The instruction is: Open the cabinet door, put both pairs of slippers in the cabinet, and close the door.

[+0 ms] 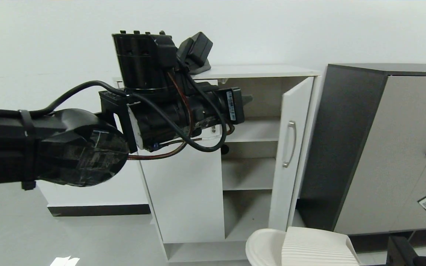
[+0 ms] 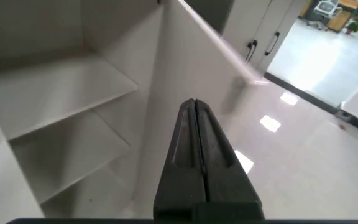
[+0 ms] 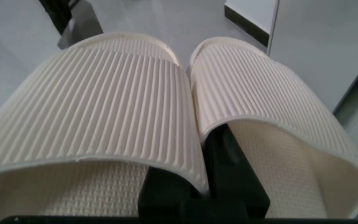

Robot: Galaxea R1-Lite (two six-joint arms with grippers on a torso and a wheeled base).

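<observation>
The white cabinet stands ahead with its right door swung open and bare shelves inside; its left door is closed. My left gripper is held high in front of the top shelf, and the left wrist view shows it shut with nothing in it, between the shelves and the open door. A pair of cream ribbed slippers lies side by side over my right gripper, which is shut on their inner edges. The slippers sit low, before the cabinet's open side.
A grey cabinet with black handles stands right beside the white one, just behind the open door. Bare grey floor stretches to the left, with a bright patch of reflected light on it.
</observation>
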